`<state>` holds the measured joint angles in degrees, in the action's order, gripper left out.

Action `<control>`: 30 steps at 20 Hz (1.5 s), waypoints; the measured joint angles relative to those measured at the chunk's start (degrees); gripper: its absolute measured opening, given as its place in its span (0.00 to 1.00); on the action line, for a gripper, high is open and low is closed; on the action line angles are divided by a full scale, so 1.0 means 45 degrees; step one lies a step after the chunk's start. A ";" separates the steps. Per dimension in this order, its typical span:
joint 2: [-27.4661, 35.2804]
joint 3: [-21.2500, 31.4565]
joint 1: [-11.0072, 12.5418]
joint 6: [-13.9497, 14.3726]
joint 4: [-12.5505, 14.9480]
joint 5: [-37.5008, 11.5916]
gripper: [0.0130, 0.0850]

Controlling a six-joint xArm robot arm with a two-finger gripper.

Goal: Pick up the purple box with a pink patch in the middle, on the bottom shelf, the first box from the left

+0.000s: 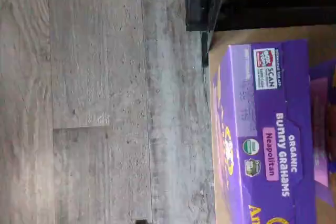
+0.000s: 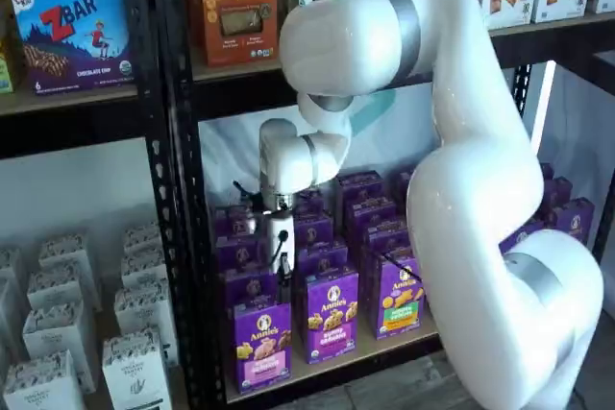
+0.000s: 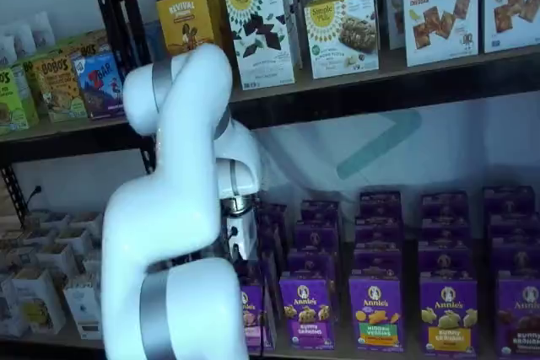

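One arm is reaching into the rack, its claw [image 2: 284, 287] hanging just above the purple box [image 2: 262, 345], which is standing upright at the front of the bottom shelf [image 2: 327, 370] as the leftmost carton of the front row; the fingers are showing only as a narrow dark sliver, so their spread cannot be read from the shelf views, though they are likely standing wide. Nearest, the wrist view is showing that carton's top, reading "ORGANIC BUNNY GRAHAMS, Neapolitan", while behind and beside it more purple "Annie's" cartons [image 2: 332, 314] are filling the board.
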<state>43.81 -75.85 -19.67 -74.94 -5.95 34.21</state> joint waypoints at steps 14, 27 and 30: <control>0.0107 0.0036 -0.0058 -0.0390 -0.0511 -0.0123 1.00; 0.1050 -0.0655 -0.0036 -0.0628 -0.0726 -0.0752 1.00; 0.1284 -0.0886 -0.0021 -0.0538 -0.0607 -0.0713 1.00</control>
<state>49.59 -79.83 -19.77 -77.36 -8.68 31.01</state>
